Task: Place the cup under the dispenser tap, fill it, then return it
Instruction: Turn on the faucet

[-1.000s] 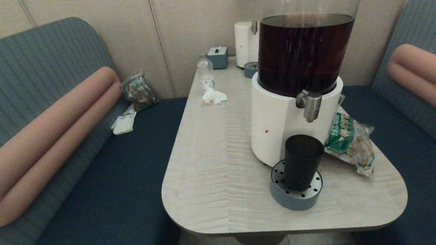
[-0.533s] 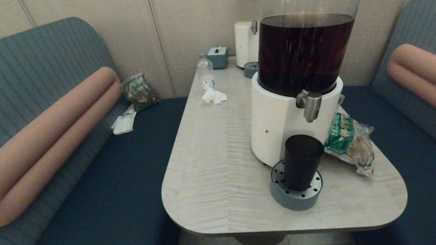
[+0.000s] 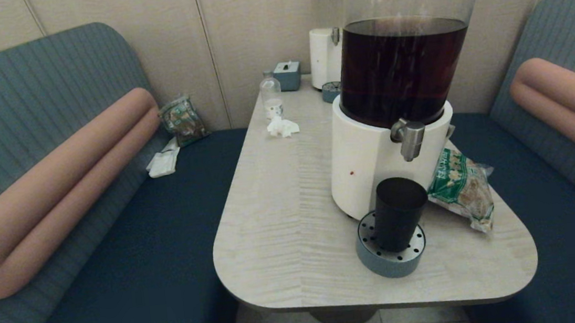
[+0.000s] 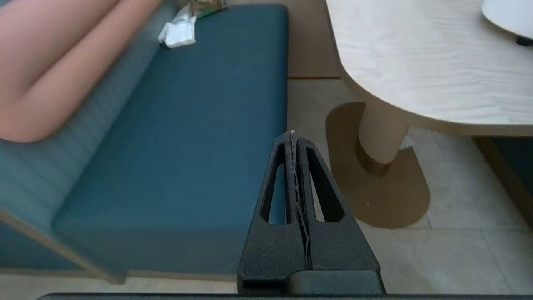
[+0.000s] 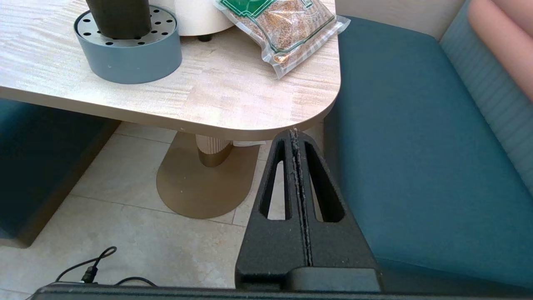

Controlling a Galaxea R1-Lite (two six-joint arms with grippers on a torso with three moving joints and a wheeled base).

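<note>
Right now the cup stands upright on the round grey drip tray near the desk's front edge, directly below the dispenser tap, with a clear gap between its rim and the spout. The tray sits against the white base of the dispenser, whose clear tank holds dark brown liquid to well above half. Just beside the tray, toward the desk's front right corner, lies a green-printed snack bag, leaning on the dispenser's base.

Neither arm shows from the head camera. The wrist cameras fill that in: the left gripper hangs below desk level off the desk's front left corner, over the floor beside the blue bench seat, fingers pressed together, holding nothing. The right gripper hangs low just off the front right corner, fingers likewise pressed together and empty. Its camera catches the tray's perforated top, the lower part of the cup standing in it, and the desk's pedestal foot; the tap is out of its frame.

Only the head view reaches the far end of the desk: a second white dispenser, a small clear bottle, a crumpled tissue and a small grey box.
</note>
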